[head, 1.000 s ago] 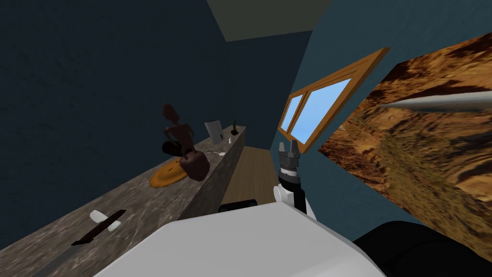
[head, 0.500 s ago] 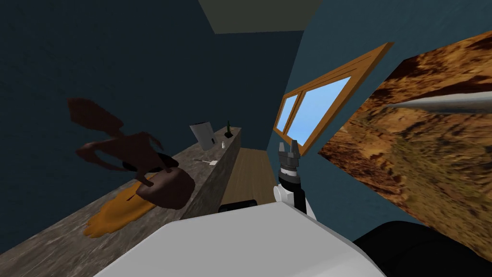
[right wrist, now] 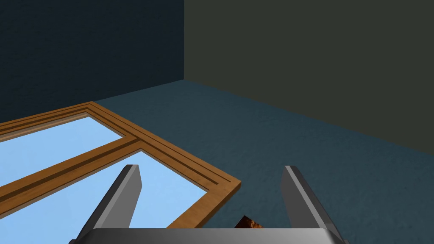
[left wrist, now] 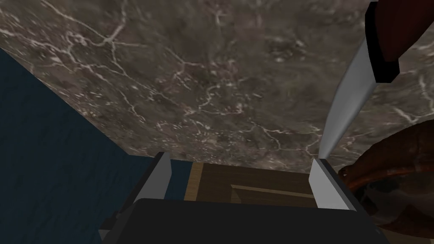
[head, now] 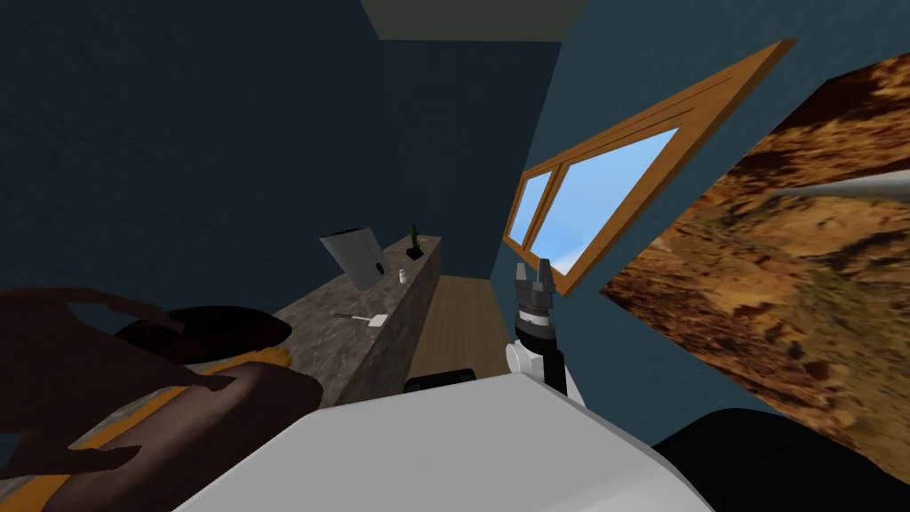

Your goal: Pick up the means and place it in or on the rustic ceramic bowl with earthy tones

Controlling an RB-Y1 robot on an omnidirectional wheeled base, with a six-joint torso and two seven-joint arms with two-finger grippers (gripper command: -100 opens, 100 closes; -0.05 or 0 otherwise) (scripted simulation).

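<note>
While the left gripper (left wrist: 240, 157) hangs off the front edge of the marbled worktop (left wrist: 203, 84) with its fingers spread and nothing between them, we're in the approach, with nothing picked up yet. Closest to it lies a knife (left wrist: 360, 76), dark handle, grey blade, tip aimed at that front edge and drawing level with one finger; touching or not, I can't tell. That knife is my best guess for the thing to fetch, though the task's word for it doesn't settle the matter. Just beside the blade sits a brown rounded vessel (left wrist: 394, 178) at the worktop's near end, on an orange mat (head: 267, 357), with a dark round dish (head: 213, 329) behind it; one of those two is likely the bowl. Next move, as I read it: bring the hand over the handle, square the fingers across it, and mind that vessel crowding the blade. Farther along come a white utensil (head: 363, 317) by the front edge, a grey box (head: 355, 258), a small white pot (head: 403, 276) and a green bottle (head: 413, 236) at the far end. The right gripper (head: 532, 264) is raised out front, fingers parted, holding nothing.
</note>
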